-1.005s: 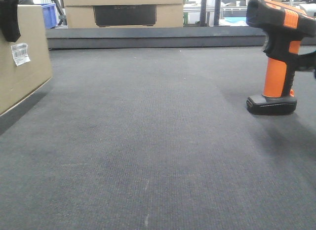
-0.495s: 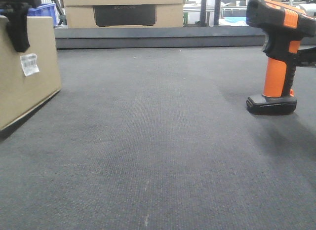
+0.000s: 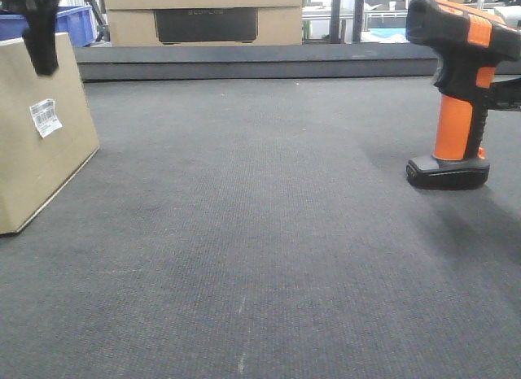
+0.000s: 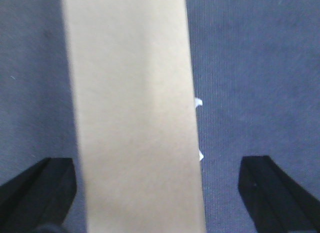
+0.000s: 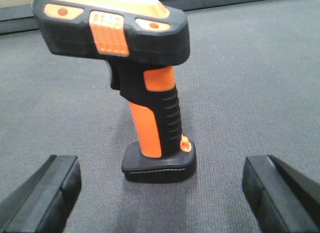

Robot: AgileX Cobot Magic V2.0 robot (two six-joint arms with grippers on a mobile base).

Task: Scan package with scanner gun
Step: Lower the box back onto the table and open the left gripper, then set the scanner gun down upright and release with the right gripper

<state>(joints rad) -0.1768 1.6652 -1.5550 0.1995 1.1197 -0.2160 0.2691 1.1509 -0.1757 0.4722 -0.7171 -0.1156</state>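
The package [image 3: 37, 143], a brown cardboard box with a white barcode label [image 3: 45, 117], stands on the dark mat at the far left. My left gripper [image 3: 39, 45] is at its top edge. In the left wrist view the package [image 4: 135, 108] lies between the spread fingers [image 4: 42, 193], with a clear gap on the right side, so my left gripper [image 4: 157, 193] is open. The scanner gun [image 3: 460, 86] stands upright on its black base at the right. My right gripper [image 5: 162, 198] is open just behind the scanner gun [image 5: 150, 93], one finger on each side and neither touching it.
Larger cardboard boxes with a dark panel [image 3: 203, 21] and a blue bin [image 3: 77, 21] stand behind a raised dark ledge [image 3: 260, 66] at the back. Grey mat [image 3: 244, 233] stretches between package and scanner.
The package moved right and came down from a tilted, raised pose to sit flat on the mat. The left finger now sits higher on it. The scanner gun has not moved.
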